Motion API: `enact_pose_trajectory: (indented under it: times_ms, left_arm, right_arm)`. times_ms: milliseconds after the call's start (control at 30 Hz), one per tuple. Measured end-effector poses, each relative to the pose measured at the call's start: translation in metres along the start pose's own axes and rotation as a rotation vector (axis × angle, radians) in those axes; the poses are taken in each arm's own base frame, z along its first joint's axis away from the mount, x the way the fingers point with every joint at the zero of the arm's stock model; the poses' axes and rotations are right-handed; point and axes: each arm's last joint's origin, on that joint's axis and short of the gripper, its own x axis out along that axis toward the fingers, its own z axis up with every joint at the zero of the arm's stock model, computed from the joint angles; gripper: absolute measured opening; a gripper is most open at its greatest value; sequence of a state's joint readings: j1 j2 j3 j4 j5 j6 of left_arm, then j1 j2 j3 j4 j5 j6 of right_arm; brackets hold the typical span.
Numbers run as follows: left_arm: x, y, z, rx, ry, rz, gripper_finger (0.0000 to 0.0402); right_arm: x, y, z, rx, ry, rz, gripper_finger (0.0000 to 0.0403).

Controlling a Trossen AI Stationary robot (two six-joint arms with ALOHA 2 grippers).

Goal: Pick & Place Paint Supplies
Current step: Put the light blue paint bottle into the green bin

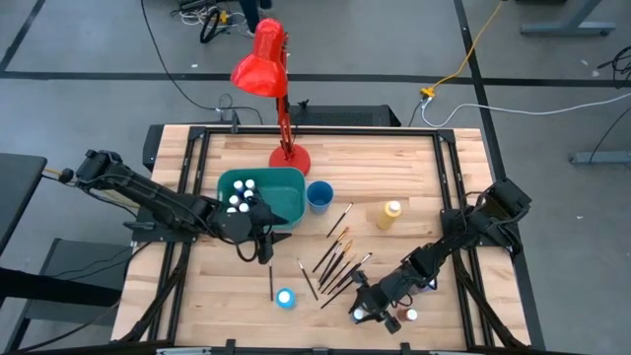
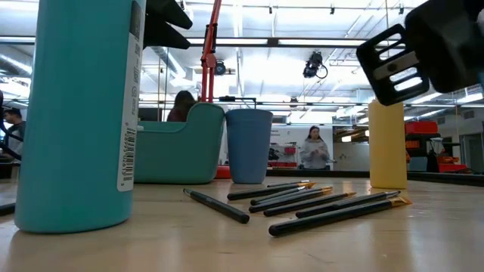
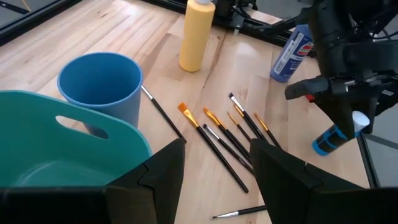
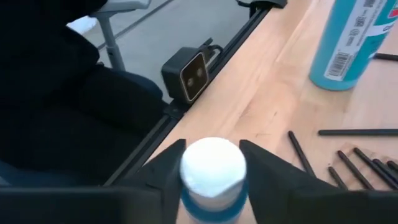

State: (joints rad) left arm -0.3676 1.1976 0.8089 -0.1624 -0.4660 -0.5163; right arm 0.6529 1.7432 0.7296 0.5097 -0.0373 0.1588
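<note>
- The wooden table [image 1: 414, 177] carries everything, with a red desk lamp [image 1: 266, 69] standing at its far edge.
- The teal bin [image 1: 281, 192] sits in front of the lamp's base and holds several white-capped paint bottles [image 1: 240, 200] at its left end.
- The left claw [image 1: 264, 242] hangs just at the bin's near edge, its fingers [image 3: 158, 177] spread with nothing between them.
- The right claw [image 1: 367, 308] is low at the table's near edge, right of centre; its 2 fingers [image 4: 161, 171] flank a white-capped blue bottle [image 4: 212, 174], and whether they already press it I cannot tell.
- The yellow bottle [image 1: 390, 213] stands on the table, right of the blue cup and well apart from it.
- The blue cup [image 1: 319, 195] stands just beside the bin's right end.
- A teal-blue bottle [image 1: 285, 298] stands alone near the table's front edge, left of the right claw.
- About 10 dark-handled brushes [image 1: 335, 261] lie scattered between the cup and the right claw, and 1 more brush [image 1: 271, 281] lies apart to the left.
- Another small white-capped bottle [image 1: 409, 316] sits just right of the right claw.
</note>
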Motion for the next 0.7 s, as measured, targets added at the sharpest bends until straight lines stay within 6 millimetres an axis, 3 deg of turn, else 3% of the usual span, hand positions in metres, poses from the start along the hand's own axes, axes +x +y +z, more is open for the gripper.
enact_pose_trajectory:
  times_ms: [67,267,500,700]
  left_arm:
    - [0.0,0.0,0.0,0.0,0.0,0.0,0.0194]
    - [0.0,0.0,0.0,0.0,0.0,0.0,0.0194]
    - [0.0,0.0,0.0,0.001,0.0,0.0,0.0194]
    - [0.0,0.0,0.0,0.001,0.0,0.0,0.0194]
  right_arm:
    - [0.0,0.0,0.0,0.012,-0.003,-0.001,0.0117]
    - [0.0,0.0,0.003,0.008,-0.038,0.006,0.0116]
    - [-0.002,-0.002,0.02,-0.071,-0.207,0.021,0.0116]
    - [-0.008,-0.025,0.035,-0.141,-0.344,-0.073,0.0117]
